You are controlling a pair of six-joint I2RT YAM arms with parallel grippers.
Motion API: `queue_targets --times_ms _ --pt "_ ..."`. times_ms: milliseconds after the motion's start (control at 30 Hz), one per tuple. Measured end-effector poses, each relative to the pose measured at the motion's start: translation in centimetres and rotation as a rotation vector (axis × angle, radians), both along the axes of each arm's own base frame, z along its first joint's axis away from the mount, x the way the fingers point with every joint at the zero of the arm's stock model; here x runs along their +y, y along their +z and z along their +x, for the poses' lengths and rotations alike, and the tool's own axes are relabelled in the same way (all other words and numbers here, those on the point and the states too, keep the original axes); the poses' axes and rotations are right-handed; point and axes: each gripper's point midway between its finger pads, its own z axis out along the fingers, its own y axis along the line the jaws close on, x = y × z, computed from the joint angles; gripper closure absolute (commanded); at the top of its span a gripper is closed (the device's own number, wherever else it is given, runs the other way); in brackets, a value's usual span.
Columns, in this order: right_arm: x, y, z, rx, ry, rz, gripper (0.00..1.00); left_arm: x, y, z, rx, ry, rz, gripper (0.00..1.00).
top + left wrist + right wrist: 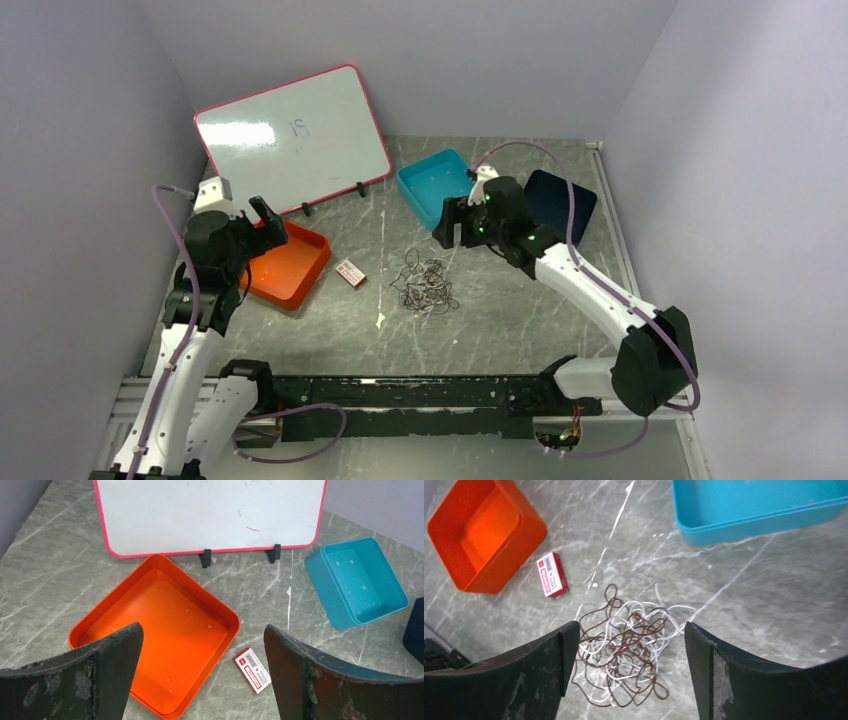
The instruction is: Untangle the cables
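Brown and white cables (624, 650) lie in one loose tangle on the grey marble-pattern table (500, 310), near its centre in the top view. No tray holds any part of them.

Positions, taken from the tangle in the top view:
- 9 o'clock: a small red-and-white box (252, 669), lying flat just beside the orange tray (165, 625).
- 11 o'clock: a pink-framed whiteboard (210, 510), standing on two black feet.
- 12 o'clock: a teal tray (357, 577).
- 2 o'clock: a dark blue tray (560, 200).

The right gripper (628, 635) has its fingers spread. In its wrist view the tangle shows between them, and nothing is gripped. The left gripper (202, 640) is over the orange tray with its fingers wide apart and nothing held.
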Motion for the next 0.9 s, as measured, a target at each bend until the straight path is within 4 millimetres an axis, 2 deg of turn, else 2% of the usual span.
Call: queue_targets --times_ms 133,300,400,667,900 --pt "2.1 -1.6 -0.8 0.057 0.092 -0.034 0.30 -0.1 0.3 0.1 -0.011 -0.008 -0.006 0.07" --pt "6.1 -2.7 -1.1 0.096 0.227 -0.122 0.35 0.0 0.2 0.1 -0.007 -0.017 0.007 0.07" --pt "7.4 -3.7 -1.6 0.116 0.278 -0.168 0.39 0.2 0.4 0.0 -0.014 -0.018 0.010 0.08" --pt "7.1 -7.6 -1.4 0.214 0.263 -0.276 0.46 0.2 0.9 0.1 -0.037 -0.033 0.006 0.08" --pt "7.3 -9.8 -1.0 0.263 0.251 -0.313 0.55 -0.2 1.2 0.4 -0.051 -0.062 -0.002 0.09"
